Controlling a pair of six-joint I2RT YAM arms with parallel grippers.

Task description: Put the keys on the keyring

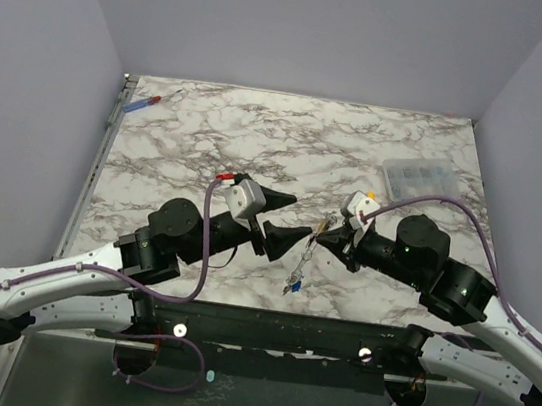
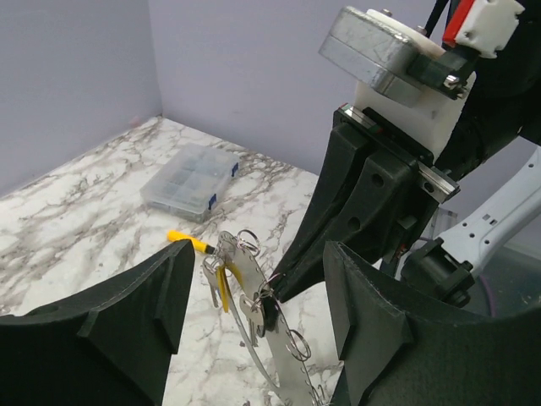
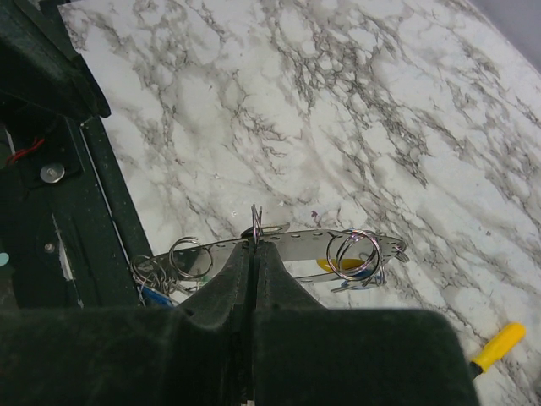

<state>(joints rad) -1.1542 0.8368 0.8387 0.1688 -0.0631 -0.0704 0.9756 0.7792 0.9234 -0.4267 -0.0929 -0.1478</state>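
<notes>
Marble tabletop (image 1: 261, 131) holds clear plastic box and red-and-blue screwdriver farther out. Your right claw (image 3: 255, 245) pinches silver metal keyring (image 3: 296, 245); left claw (image 2: 258, 258) gapes wide beside it. Yellow-handled screwdriver (image 3: 499, 345) near.

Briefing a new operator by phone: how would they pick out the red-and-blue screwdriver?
Start at the marble table, then go to its far left corner. The red-and-blue screwdriver lies there alone. Its two-colour handle sets it apart from the yellow-handled screwdriver near the right claw.
</notes>
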